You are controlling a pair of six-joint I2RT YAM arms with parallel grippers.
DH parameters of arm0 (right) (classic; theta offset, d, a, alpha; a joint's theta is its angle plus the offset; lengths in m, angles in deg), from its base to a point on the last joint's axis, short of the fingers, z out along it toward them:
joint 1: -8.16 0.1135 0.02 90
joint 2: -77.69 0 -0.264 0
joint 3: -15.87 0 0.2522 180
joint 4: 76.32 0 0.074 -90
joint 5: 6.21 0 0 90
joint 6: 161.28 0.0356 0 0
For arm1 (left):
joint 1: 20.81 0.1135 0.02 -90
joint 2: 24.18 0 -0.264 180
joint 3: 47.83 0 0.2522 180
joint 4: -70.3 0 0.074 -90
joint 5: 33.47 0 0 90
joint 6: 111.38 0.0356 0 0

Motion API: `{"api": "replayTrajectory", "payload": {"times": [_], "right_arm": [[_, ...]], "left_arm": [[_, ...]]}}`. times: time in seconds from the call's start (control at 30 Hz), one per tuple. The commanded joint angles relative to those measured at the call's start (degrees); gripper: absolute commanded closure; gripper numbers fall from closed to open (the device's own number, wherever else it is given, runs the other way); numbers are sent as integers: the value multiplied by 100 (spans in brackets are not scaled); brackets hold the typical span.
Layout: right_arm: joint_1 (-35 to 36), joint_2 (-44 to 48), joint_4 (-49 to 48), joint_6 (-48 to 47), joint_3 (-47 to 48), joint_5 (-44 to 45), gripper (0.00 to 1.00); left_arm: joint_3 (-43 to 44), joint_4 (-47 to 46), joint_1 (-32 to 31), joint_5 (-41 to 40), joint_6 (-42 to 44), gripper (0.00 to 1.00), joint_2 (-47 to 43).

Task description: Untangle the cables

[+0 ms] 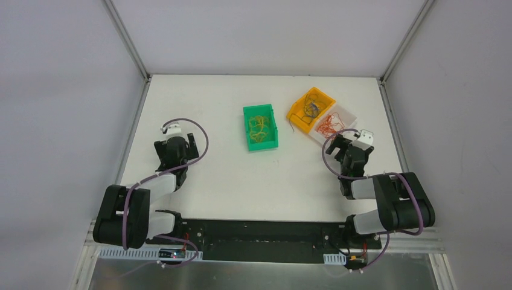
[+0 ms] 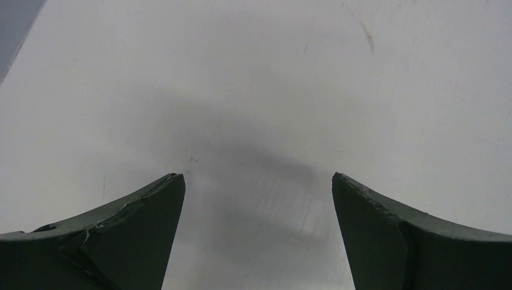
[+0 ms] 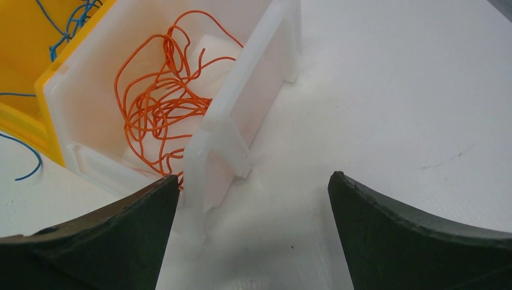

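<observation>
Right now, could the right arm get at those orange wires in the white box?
Probably yes. The right tool is open, just short of the white bin; the orange cables lie uncovered inside. Only the bin's wall stands between, so it must reach over.

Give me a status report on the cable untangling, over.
Left gripper open, over table. Right gripper open, empty, at the white bin. Orange cables tangled inside it; blue cables in yellow bin, yellow-green cables in green bin.

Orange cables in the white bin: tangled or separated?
Tangled. The orange cables form one clump of overlapping loops inside the white bin; the open right gripper holds nothing.
</observation>
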Motion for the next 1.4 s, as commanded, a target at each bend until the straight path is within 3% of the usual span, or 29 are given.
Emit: {"api": "replayTrajectory", "payload": {"times": [0.0,0.1,0.2,0.4,0.67,0.83,0.93,1.03,1.37], "right_arm": [[-93,-82,-272,-102,199,119,2],[-91,-69,-111,95,261,265,1],[-98,-75,-115,101,267,267,0],[-103,-88,-115,100,269,256,1],[-111,-87,-119,109,269,242,0],[-111,-80,-119,107,269,244,0],[-104,-83,-118,110,273,238,1],[-111,-84,-119,107,273,235,1],[-111,-83,-116,114,268,240,0]], "left_arm": [[149,-413,293,831,-190,5,-41],[-224,-751,287,633,-284,1,-409],[-466,-588,287,-245,-774,1,-819],[-638,-1106,287,453,-389,2,-780],[-235,-771,287,1238,169,1,-442],[-366,-948,287,1226,333,1,-534],[-459,-980,287,695,473,1,-654],[-678,-1497,287,1228,700,1,-663],[-655,-1494,287,1191,754,2,-722]]}}
